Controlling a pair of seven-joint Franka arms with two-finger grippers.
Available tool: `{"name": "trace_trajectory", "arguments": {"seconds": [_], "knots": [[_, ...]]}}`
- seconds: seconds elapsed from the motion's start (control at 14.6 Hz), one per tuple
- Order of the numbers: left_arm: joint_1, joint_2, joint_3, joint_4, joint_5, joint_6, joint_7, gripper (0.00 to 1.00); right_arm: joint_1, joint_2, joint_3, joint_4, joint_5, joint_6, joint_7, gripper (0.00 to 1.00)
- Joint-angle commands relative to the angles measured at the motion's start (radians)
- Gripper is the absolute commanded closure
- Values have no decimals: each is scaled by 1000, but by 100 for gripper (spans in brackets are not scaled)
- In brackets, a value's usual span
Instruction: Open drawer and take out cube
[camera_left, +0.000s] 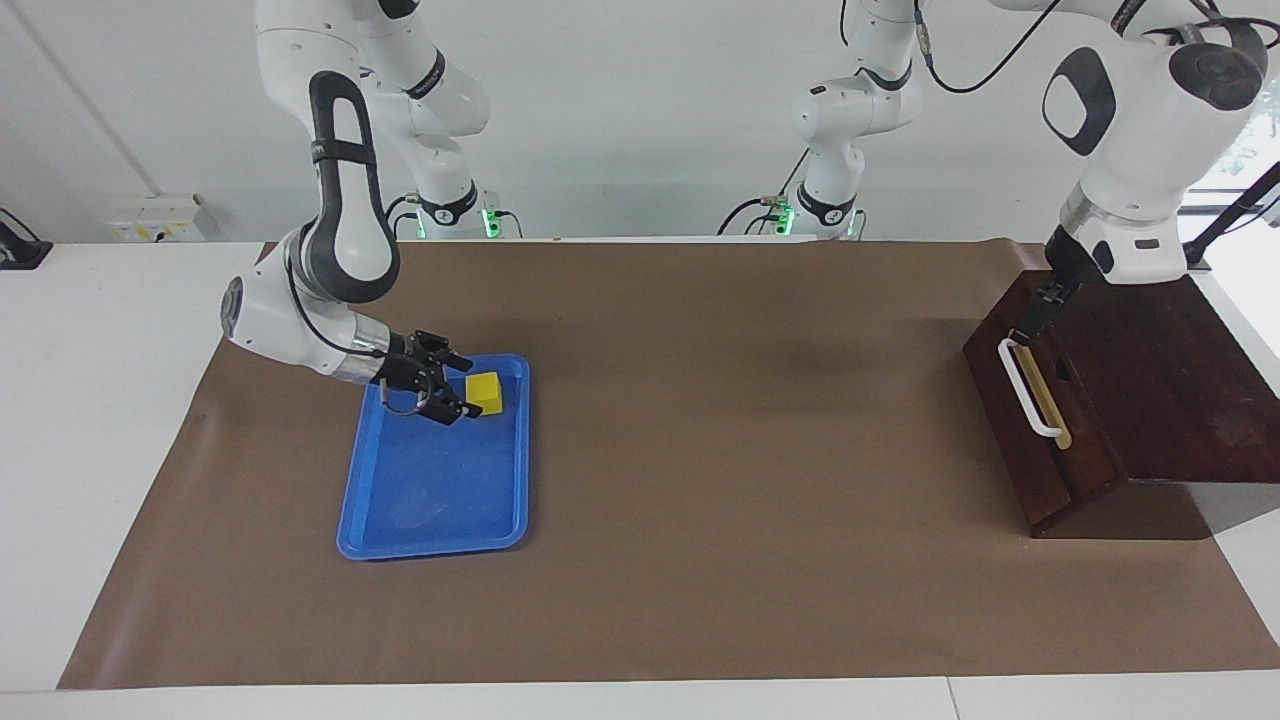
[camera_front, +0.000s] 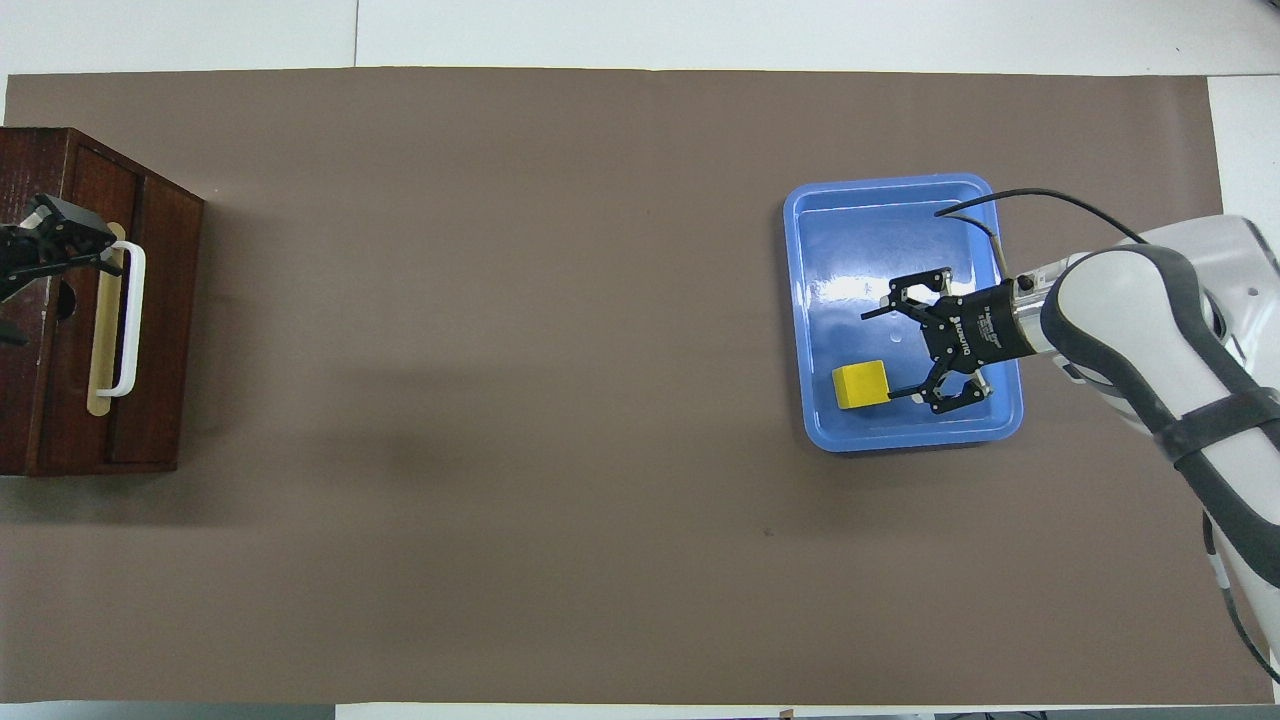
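The yellow cube (camera_left: 485, 392) (camera_front: 860, 385) lies in a blue tray (camera_left: 430, 500) (camera_front: 890, 215), at the tray's end nearer to the robots. My right gripper (camera_left: 467, 388) (camera_front: 878, 355) is open low over the tray, right beside the cube, with one finger (camera_front: 905, 393) against it. The dark wooden box (camera_left: 1160, 380) stands at the left arm's end of the table. Its drawer (camera_left: 1010, 410) (camera_front: 70, 420) looks pushed in. My left gripper (camera_left: 1028, 330) (camera_front: 100, 255) is above the white bar handle (camera_left: 1030, 395) (camera_front: 130, 320).
Brown paper (camera_left: 750, 450) covers the table between the tray and the box. White table margins show around the paper.
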Motion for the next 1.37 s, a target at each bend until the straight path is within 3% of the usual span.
{"name": "trace_trajectory", "arguments": {"seconds": [0.0, 0.21, 0.34, 0.48, 0.55, 0.68, 1.03, 1.3], "knots": [[-27, 14, -12, 60, -29, -110, 162, 0, -1, -24, 12, 116, -122, -89, -1, 0], [-77, 9, 6, 51, -47, -149, 292, 0, -1, -24, 15, 274, -237, -244, -86, 0], [-124, 52, 70, 95, -111, -191, 342, 0, 2, -24, 15, 367, -335, -344, -217, 0], [-159, 47, 68, 95, -111, -204, 356, 0, 28, -40, 13, 411, -427, -387, -385, 0], [-162, 20, 68, 89, -115, -202, 371, 0, 48, -76, 15, 415, -546, -381, -565, 0], [-161, -37, 66, 31, -115, -196, 417, 0, 76, -118, 16, 417, -641, -360, -760, 0], [-138, -46, 45, 29, -113, -232, 419, 0, 62, -198, 18, 442, -702, -373, -996, 0], [-138, -49, 43, 42, -111, -233, 428, 0, 47, -218, 19, 426, -719, -448, -1016, 0]]}}
